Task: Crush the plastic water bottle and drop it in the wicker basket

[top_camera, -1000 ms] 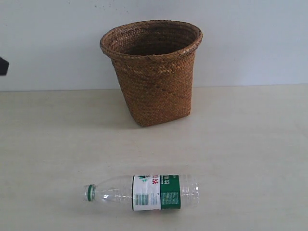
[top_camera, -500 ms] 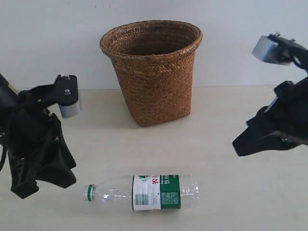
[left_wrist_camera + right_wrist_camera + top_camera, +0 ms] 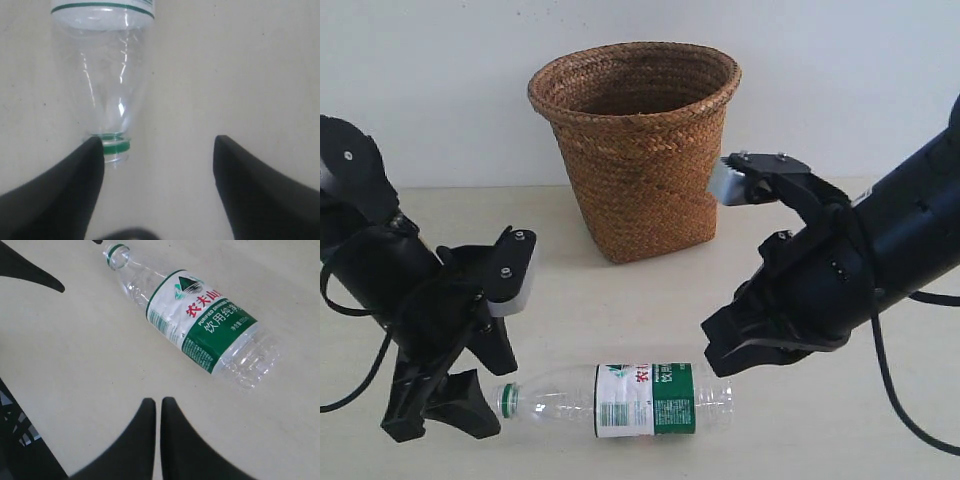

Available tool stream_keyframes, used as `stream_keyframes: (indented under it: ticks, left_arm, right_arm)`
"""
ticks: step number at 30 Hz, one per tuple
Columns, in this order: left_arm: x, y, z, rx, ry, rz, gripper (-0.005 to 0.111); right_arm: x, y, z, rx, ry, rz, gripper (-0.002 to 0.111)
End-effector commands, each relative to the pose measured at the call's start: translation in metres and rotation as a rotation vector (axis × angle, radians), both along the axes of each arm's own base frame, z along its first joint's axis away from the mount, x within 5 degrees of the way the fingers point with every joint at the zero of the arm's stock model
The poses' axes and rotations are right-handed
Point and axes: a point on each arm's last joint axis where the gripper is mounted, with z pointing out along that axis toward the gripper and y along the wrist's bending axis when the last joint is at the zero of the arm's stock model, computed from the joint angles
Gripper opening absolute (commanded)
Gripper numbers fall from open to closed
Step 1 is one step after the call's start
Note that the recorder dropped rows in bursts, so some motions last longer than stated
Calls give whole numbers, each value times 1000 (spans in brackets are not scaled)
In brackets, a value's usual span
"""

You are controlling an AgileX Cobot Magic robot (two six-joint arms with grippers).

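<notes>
The plastic water bottle lies on its side on the table, neck with green ring pointing left, in front of the wicker basket, which stands upright. My left gripper is open, low beside the bottle's neck. In the left wrist view the bottle has its neck ring touching or just off one finger of the left gripper, off-centre between the jaws. My right gripper hovers over the bottle's base end. In the right wrist view that gripper is shut and empty, apart from the bottle.
The pale table runs back to a white wall behind the basket. A gap of bare tabletop separates the basket's base from the bottle. The dark arms flank the bottle on both sides.
Both arms came into view and swung down and inward toward the bottle. The left gripper now sits at the neck, the right over the base end. Bottle and basket have not moved.
</notes>
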Motion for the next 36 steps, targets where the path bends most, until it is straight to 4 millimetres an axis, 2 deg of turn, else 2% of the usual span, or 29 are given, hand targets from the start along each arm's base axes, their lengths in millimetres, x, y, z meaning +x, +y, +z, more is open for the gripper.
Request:
stream_keyframes:
  ticks: [1, 5, 16, 20, 22, 24, 28, 32, 36]
  left_arm:
    - [9, -5, -17, -6, -31, 19, 60]
    - [17, -6, -30, 4, -69, 47, 60]
    - [22, -7, -59, 35, -32, 16, 60]
    - [24, -7, -64, 37, -41, 28, 55]
    - [24, -7, -65, 37, -45, 16, 49]
    - [24, -7, -65, 37, -51, -1, 39]
    - [26, -10, -64, 12, -52, 36, 6]
    - [26, -10, -64, 2, -50, 48, 5]
    - [26, -10, -64, 2, -50, 48, 5]
  right_arm:
    - [5, 3, -7, -6, 18, -8, 0]
    - [6, 3, -8, -9, 14, -1, 0]
    - [6, 4, -8, -10, -7, 26, 0]
    - [7, 4, -8, -9, -17, 19, 0]
    - [8, 4, -8, -4, -18, 11, 0]
    - [8, 6, -7, 27, -5, -9, 0]
    - [10, 12, -3, 117, 2, -45, 0]
    - [17, 24, -13, 197, 37, -62, 0]
    - [19, 41, -28, 174, -67, 143, 0]
